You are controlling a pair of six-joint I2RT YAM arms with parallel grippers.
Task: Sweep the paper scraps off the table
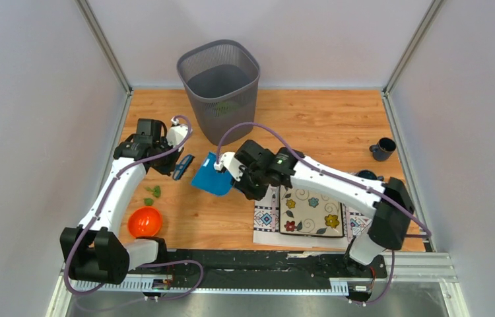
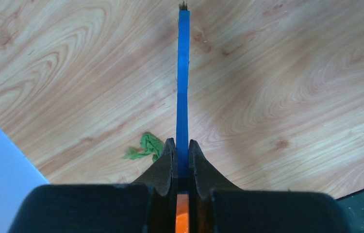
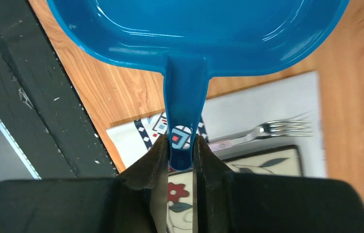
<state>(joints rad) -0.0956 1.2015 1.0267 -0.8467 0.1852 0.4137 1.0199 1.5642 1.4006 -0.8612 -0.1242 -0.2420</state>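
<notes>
Though two paper scraps (image 1: 156,191) lie loose, left jaws clamp one brush (image 2: 183,73), right jaws one dustpan (image 3: 194,29).

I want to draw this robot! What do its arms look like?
The left arm and right arm have white tube links with chunky black joints. A thin purple cable runs along each. The left end effector and right end effector have two dark, curved fingers.

A grey mesh wastebasket (image 1: 218,79) stands far-centre on the wood-grain table (image 1: 337,125). Crumpled green paper scraps (image 1: 152,193) lie left, just behind an orange bowl (image 1: 144,222).
</notes>
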